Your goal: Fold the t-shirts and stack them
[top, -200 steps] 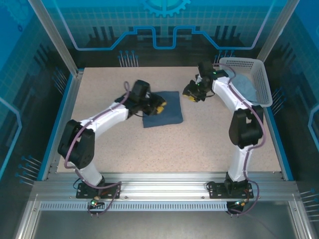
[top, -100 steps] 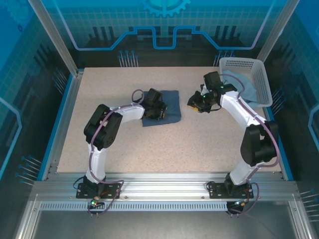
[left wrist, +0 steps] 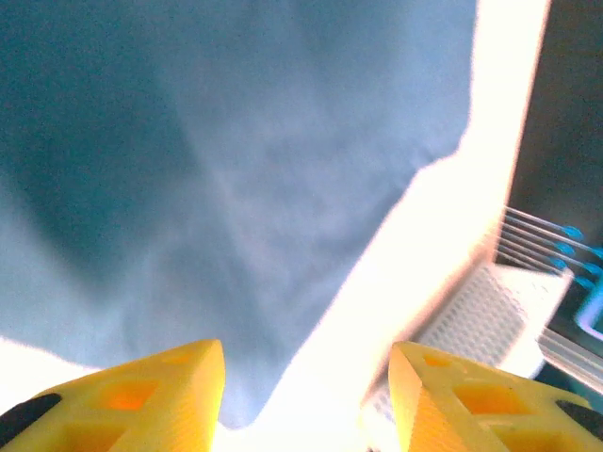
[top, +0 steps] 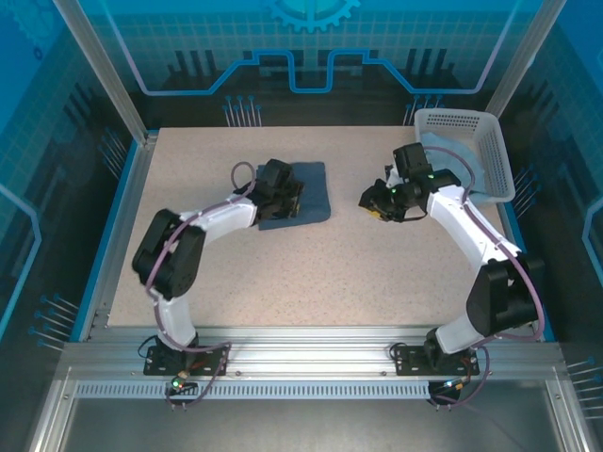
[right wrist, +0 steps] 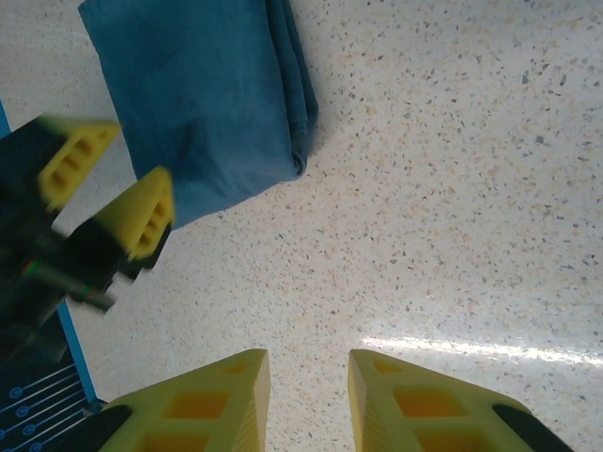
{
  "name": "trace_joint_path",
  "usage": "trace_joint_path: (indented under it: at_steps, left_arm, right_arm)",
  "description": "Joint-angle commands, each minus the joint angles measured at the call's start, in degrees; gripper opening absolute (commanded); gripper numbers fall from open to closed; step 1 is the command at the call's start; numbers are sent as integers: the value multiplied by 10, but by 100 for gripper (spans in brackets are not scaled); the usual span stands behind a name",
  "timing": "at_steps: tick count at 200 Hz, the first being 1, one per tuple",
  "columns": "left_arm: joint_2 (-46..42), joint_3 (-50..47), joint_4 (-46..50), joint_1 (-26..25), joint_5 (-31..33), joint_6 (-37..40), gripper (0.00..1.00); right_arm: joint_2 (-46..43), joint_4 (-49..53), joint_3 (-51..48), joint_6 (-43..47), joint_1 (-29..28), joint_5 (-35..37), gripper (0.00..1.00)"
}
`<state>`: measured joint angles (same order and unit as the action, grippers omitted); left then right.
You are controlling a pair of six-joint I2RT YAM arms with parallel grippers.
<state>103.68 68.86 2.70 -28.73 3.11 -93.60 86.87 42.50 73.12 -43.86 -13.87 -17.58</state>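
Dark slate-blue t-shirt (top: 311,184) is laid folded on the table (top: 330,273), far side, left of centre. Left gripper (top: 290,201) is held over its left part, fingers spread, nothing gripped. Right gripper (top: 375,201) is parted and empty over bare table. Pale blue t-shirt (top: 466,165) is kept in the white basket (top: 457,115).

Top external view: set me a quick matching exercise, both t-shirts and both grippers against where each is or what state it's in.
Things:
1. dark blue t-shirt
2. pale blue t-shirt
3. left gripper
4. right gripper

Places or states:
A. lying inside the white basket
B. open, holding nothing, above bare table
C. folded flat on the table
D. open, over the folded shirt

Pairs: 1-C, 2-A, 3-D, 4-B
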Motion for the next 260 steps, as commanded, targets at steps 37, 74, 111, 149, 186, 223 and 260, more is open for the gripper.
trace_joint_path:
  at_steps: [37,74,111,149,186,223,260]
  left_arm:
    - [-18,-132,-67,-45,63,-183,49]
    - [19,-120,-116,-38,90,-195,49]
    - [61,-113,-152,-31,102,-218,39]
    - [111,-79,-199,-9,113,-227,18]
    - [115,-72,-208,34,142,-229,0]
    - [90,-114,-241,128,132,-198,0]
    - [84,-135,-284,232,76,-134,0]
  right_arm:
    - [-28,16,-25,8,-1,-19,29]
    - [-46,27,-19,13,5,-23,29]
    - [-68,36,-35,17,14,-25,29]
    - [-83,39,-53,17,19,-30,29]
    - [-82,44,-50,17,19,-30,29]
    - [-80,45,-46,17,20,-27,29]
    - [-74,43,-48,14,20,-28,29]
